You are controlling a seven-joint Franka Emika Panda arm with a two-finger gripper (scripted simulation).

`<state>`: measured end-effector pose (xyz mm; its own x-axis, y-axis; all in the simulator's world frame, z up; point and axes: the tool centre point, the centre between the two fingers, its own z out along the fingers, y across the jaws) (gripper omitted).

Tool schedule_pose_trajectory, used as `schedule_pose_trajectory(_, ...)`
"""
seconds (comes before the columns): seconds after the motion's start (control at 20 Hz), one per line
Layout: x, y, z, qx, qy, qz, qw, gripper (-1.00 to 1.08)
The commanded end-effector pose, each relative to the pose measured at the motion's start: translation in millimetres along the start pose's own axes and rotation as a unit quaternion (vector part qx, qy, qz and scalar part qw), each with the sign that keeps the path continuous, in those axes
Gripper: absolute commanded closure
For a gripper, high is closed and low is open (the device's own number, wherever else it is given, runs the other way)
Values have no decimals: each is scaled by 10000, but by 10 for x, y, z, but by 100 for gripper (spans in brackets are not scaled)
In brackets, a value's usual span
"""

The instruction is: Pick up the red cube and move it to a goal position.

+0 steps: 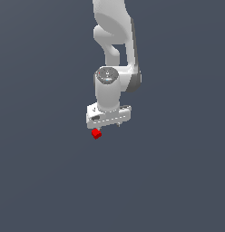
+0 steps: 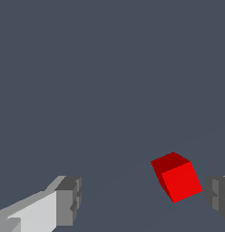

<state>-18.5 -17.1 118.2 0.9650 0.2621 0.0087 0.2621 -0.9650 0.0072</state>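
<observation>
The red cube [image 1: 96,133] is small and bright red. In the exterior view it lies on the grey floor just below the left end of my white gripper [image 1: 108,123]. In the wrist view the red cube [image 2: 176,176] lies between the two grey fingertips, much closer to one fingertip [image 2: 217,195] than to the other [image 2: 69,199]. A small gap shows between it and the nearer one. My gripper [image 2: 144,197] is open and holds nothing. The cube sits turned at an angle to the fingers.
A plain dark grey floor [image 1: 46,181] fills both views. The white arm [image 1: 115,41] rises behind the gripper toward the top of the exterior view. No goal marker shows.
</observation>
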Motion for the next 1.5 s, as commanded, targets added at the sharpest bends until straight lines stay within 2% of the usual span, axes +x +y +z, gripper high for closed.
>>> schedule_pose_trajectory(0.0,-69,74,126,7,-5,-252,9997,-92)
schedule_pose_trajectory(0.7,-332,512,779,41,-24,-1556,9878,-92)
schedule_pose_trajectory(1.3,-376,669,984,46,-34,-1956,9807,-92)
schedule_pose_trajectory(1.35,-376,669,984,46,-34,-1956,9807,108)
schedule_pose_trajectory(1.45,-376,669,984,46,-34,-1956,9807,108)
